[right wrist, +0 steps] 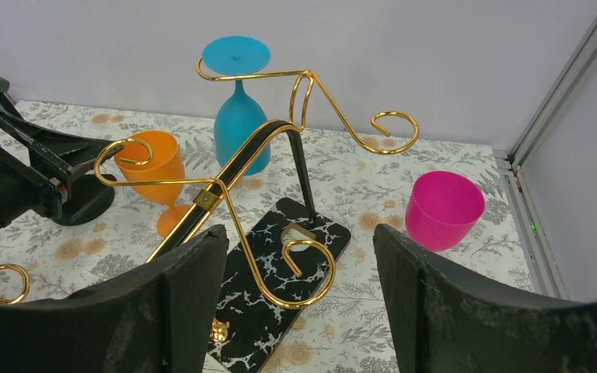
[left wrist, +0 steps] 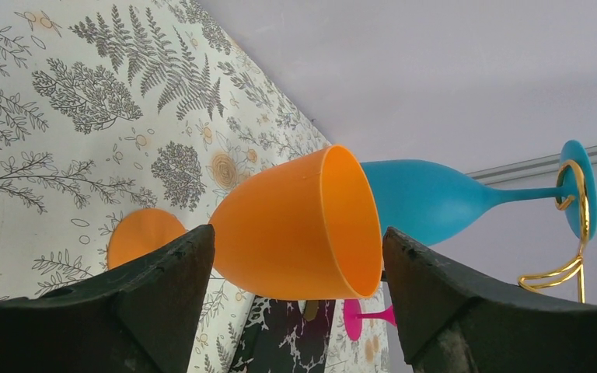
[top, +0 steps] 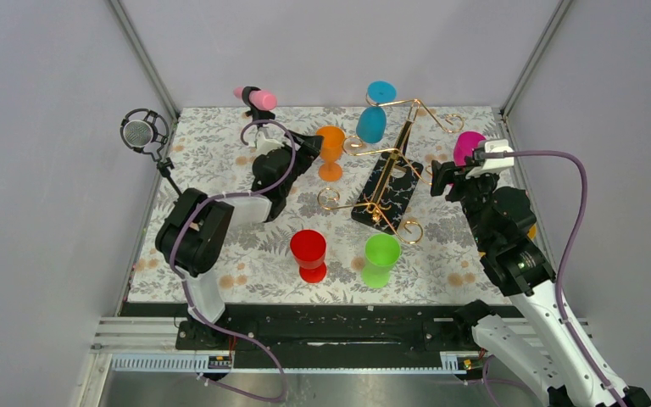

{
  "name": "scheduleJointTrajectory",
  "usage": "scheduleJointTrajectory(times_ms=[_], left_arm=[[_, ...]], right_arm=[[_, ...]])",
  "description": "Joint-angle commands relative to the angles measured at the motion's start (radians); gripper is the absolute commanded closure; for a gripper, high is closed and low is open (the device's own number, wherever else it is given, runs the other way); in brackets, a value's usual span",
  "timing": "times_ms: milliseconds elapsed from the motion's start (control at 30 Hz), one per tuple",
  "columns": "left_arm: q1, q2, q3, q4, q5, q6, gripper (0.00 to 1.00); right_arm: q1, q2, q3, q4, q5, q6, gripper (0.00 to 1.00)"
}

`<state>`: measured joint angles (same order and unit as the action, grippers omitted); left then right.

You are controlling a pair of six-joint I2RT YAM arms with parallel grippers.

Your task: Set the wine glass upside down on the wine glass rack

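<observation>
Step in hand: grasping the orange plastic wine glass. It stands on its foot on the floral-printed counter, just left of the gold wire rack with black marbled base. Mouth up, long axis vertical.

Left fingers spread, one up by the rim, the other down by the bowl's base; contact cannot be told. Right fingers spread, holding nothing, facing the rack.

To do well: close squarely on the bowl with light pressure, since a slim-stemmed glass likely tips. It needs inverting before the foot slides into a free loop; a blue glass already hangs on the far arm
</observation>
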<state>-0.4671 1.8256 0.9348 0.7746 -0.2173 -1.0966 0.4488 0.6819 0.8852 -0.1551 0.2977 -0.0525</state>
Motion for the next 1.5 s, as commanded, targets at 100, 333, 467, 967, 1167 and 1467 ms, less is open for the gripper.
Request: scheduleJointTrajectory(times_ms=[100, 333, 467, 967, 1167, 1467], left_arm=[[-0.004, 0.023, 0.062, 0.003, -0.038, -0.013, 0.21], [-0.004, 0.032, 0.097, -0.079, -0.065, 0.002, 0.21], [-0.004, 0.043, 0.120, -0.121, -0.063, 0.013, 0.22], [-0.010, 0.025, 0.117, -0.208, -0.081, 0.047, 0.36], [-0.010, 0.016, 0.118, -0.237, -0.088, 0.058, 0.39], [-0.007, -0.001, 0.105, -0.275, -0.094, 0.073, 0.42]], right_arm=[[-0.002, -0.015, -0.012, 0.035, 0.019, -0.009, 0.23], [-0.002, -0.021, -0.020, 0.039, 0.023, -0.011, 0.23], [-0.002, -0.025, -0.024, 0.039, 0.028, -0.016, 0.23], [-0.002, -0.028, -0.036, 0.053, 0.034, -0.020, 0.23], [-0.002, -0.024, -0.036, 0.064, 0.033, -0.020, 0.23], [-0.002, -0.030, -0.036, 0.072, 0.032, -0.022, 0.23]])
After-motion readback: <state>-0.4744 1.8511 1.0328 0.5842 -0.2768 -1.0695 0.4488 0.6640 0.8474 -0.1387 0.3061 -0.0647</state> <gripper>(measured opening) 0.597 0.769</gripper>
